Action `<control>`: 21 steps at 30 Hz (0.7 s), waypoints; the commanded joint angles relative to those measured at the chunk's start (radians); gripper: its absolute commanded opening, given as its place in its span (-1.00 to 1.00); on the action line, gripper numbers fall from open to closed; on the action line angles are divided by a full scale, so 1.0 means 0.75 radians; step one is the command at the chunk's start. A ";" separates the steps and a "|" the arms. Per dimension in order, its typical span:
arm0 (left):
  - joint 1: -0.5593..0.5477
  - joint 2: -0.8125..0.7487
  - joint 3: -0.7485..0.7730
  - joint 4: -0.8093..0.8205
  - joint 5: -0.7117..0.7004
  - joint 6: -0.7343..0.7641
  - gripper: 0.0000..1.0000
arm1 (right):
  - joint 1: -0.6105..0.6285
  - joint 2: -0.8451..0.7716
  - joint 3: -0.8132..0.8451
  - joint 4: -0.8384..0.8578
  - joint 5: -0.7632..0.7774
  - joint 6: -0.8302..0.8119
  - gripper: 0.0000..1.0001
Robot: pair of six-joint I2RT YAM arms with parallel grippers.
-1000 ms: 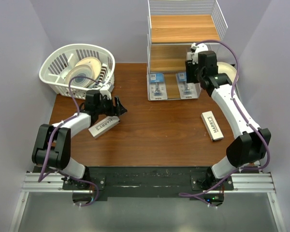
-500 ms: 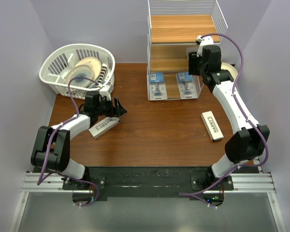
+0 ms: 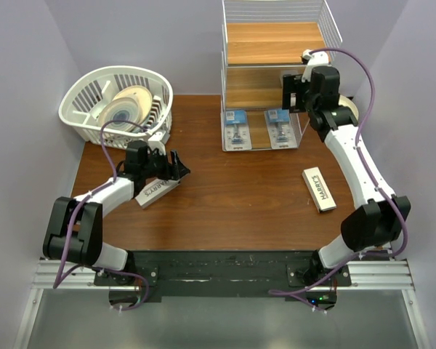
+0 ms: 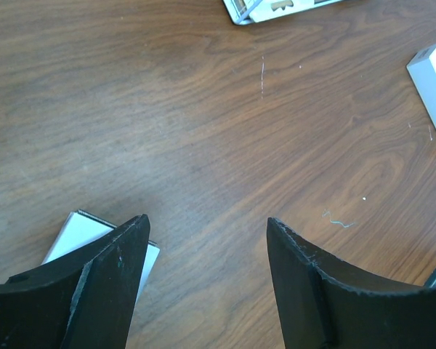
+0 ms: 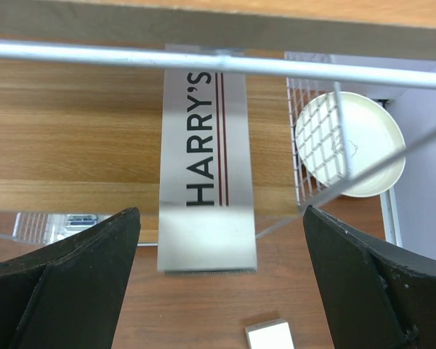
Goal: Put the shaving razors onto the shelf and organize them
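Shelf (image 3: 276, 43) up at the back of the table (image 3: 232, 211): tall white wire, light wooden tiers. Off to the left, white slatted basket (image 3: 83, 94) with round plates (image 3: 127, 105) leaning inside.

Right gripper (image 3: 294, 93) up at the middle tier, fingers (image 5: 73, 283) spread wide, pinching nothing. From its wrist camera, first HARRY'S box (image 5: 203, 145) lying lengthwise on that tier between the two fingers, clear of both, near end poking out past the front edge.

Left gripper (image 3: 176, 166) low over the left side of the table, fingers parted too, holding nothing. Second HARRY'S box (image 3: 156, 191) flat on the wood right beside it, one corner tucked under a finger in the wrist view. Third HARRY'S box (image 3: 319, 188) flat on the table over on the right, well apart from both grippers.

Down on the bottom tier, left blister pack (image 3: 236, 129) and right blister pack (image 3: 280, 128) side by side at the front edge, cards up. Lone cream plate (image 3: 346, 109) just right of the shelf, glimpsed through the wire side from the right wrist.
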 commanded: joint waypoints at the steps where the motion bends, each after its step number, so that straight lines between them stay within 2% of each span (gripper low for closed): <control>1: -0.004 -0.039 -0.010 0.055 0.021 0.001 0.41 | -0.011 -0.099 -0.036 -0.007 0.001 0.059 0.97; 7: -0.004 -0.023 0.016 0.036 0.023 0.015 0.41 | -0.027 -0.144 -0.100 -0.041 -0.064 0.094 0.97; 21: -0.004 -0.006 0.006 0.049 0.025 0.017 0.41 | -0.068 -0.060 -0.110 -0.037 -0.148 0.145 0.94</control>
